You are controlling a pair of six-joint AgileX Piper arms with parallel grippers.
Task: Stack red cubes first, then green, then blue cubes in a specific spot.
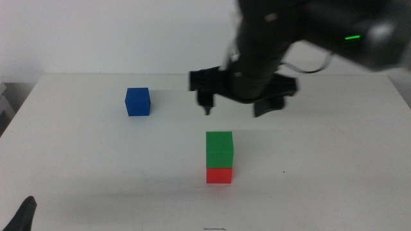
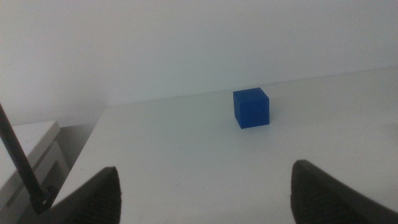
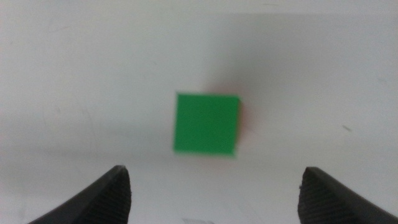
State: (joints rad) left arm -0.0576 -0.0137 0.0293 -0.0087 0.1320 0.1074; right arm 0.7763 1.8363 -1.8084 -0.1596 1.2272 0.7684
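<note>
Green cube (image 1: 219, 149) squarely upright on red cube (image 1: 219, 175), faces aligned, right claw (image 1: 236, 106) wide above, left claw (image 2: 205, 193) wide, blue cube (image 1: 137, 101) apart on counter (image 1: 321, 160).

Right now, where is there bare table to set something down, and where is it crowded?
Bare white table lies right of the green cube stacked on the red cube, and between that stack and the blue cube. Crowded: above the stack, where the right tool hangs open. The left tool waits at the near-left corner.
</note>
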